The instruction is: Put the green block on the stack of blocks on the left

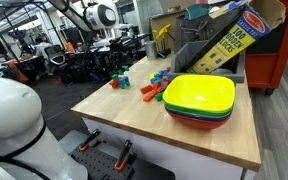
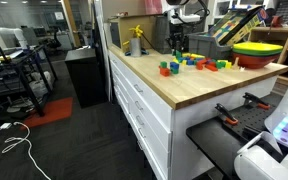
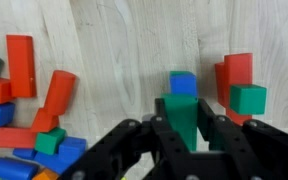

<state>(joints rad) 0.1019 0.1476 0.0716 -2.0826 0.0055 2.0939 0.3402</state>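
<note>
- Wrist view: my gripper [image 3: 182,108] is clamped on the green block [image 3: 181,122]; the stack of blocks [image 3: 234,82] stands just beyond it.
- In an exterior view, I hover at the counter [image 1: 184,135]'s far corner.
- In an exterior view, loose blocks [image 2: 209,64] lie beside me.

Distant exterior views from opposite ends of the wooden table [image 1: 134,125]; wrist view close, down past the tool [image 3: 183,122]

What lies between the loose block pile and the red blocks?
Wrist view: the gripper shut on the green block, a blue block just beyond it, otherwise bare tabletop.
</note>
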